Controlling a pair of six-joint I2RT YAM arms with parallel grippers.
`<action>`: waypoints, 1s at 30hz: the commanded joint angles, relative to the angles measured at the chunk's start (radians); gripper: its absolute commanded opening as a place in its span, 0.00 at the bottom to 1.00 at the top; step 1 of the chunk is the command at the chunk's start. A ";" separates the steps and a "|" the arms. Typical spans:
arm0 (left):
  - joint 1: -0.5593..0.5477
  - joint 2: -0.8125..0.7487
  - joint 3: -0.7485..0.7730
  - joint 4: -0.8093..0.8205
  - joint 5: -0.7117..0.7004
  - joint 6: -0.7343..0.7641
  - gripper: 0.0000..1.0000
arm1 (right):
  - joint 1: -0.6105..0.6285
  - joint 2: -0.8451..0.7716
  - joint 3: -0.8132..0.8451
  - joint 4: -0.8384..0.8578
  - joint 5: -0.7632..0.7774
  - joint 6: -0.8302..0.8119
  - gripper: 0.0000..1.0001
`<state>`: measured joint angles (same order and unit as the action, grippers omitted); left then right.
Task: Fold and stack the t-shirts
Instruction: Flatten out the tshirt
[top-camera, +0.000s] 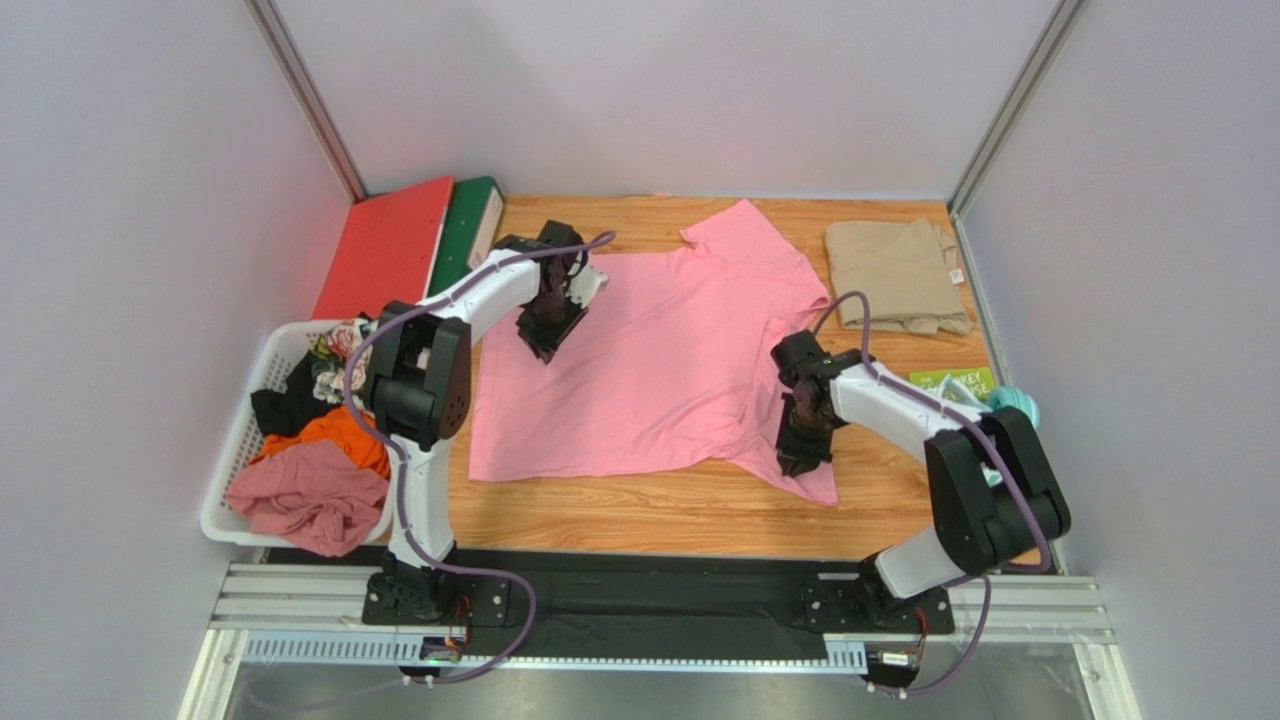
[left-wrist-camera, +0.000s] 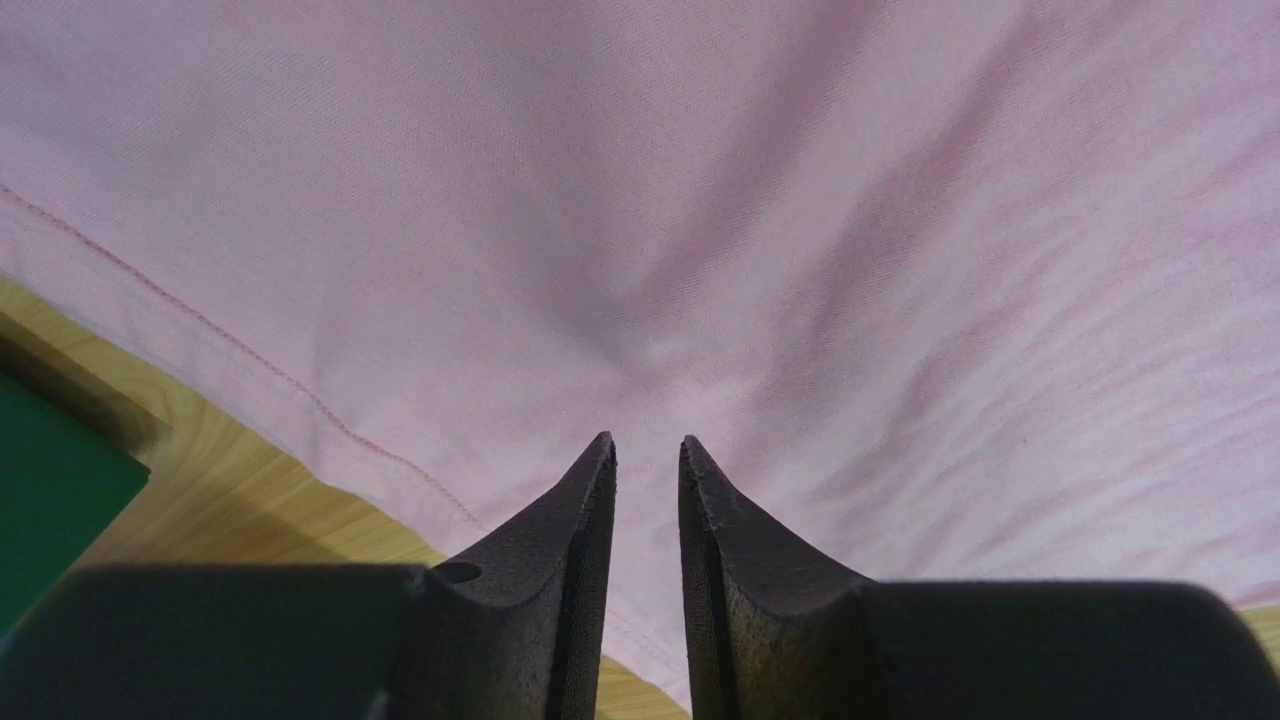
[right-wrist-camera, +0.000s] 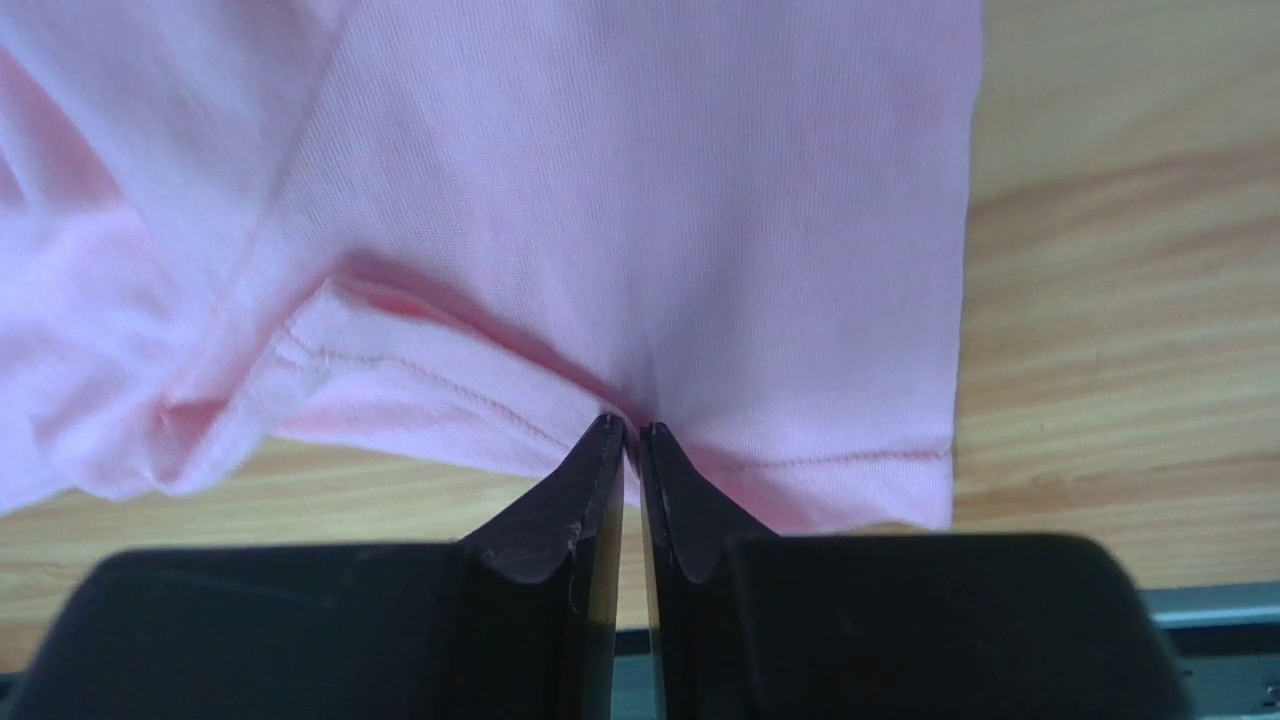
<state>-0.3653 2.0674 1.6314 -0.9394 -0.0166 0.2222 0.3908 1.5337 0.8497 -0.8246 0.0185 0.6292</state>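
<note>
Wooden tabletop (top-camera: 676, 510): pink t-shirt (top-camera: 661, 375) spread flat mid-table, khaki-beige t-shirt (top-camera: 897, 273) lying folded at the far right corner. Left gripper (left-wrist-camera: 646, 447) has its jaws nearly together, empty, just above the pink cloth at the far left; right gripper (right-wrist-camera: 633, 428) is all but closed on the hemmed near-right sleeve. Thin, limp knit, light, likely to drape and wrinkle, so judged best taken at hems and corners, both sides lifted together
</note>
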 joint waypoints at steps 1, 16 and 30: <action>-0.001 -0.007 0.004 0.019 -0.023 -0.001 0.29 | 0.037 -0.139 -0.069 -0.056 0.009 0.061 0.14; -0.001 -0.010 0.005 0.028 -0.039 0.005 0.28 | 0.178 -0.480 -0.085 -0.237 0.033 0.169 0.24; -0.001 -0.023 -0.001 0.021 -0.034 -0.004 0.28 | 0.161 0.089 0.256 -0.079 0.112 -0.071 0.28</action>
<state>-0.3653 2.0674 1.6314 -0.9230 -0.0540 0.2222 0.5568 1.6020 1.0809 -0.9363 0.0963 0.6167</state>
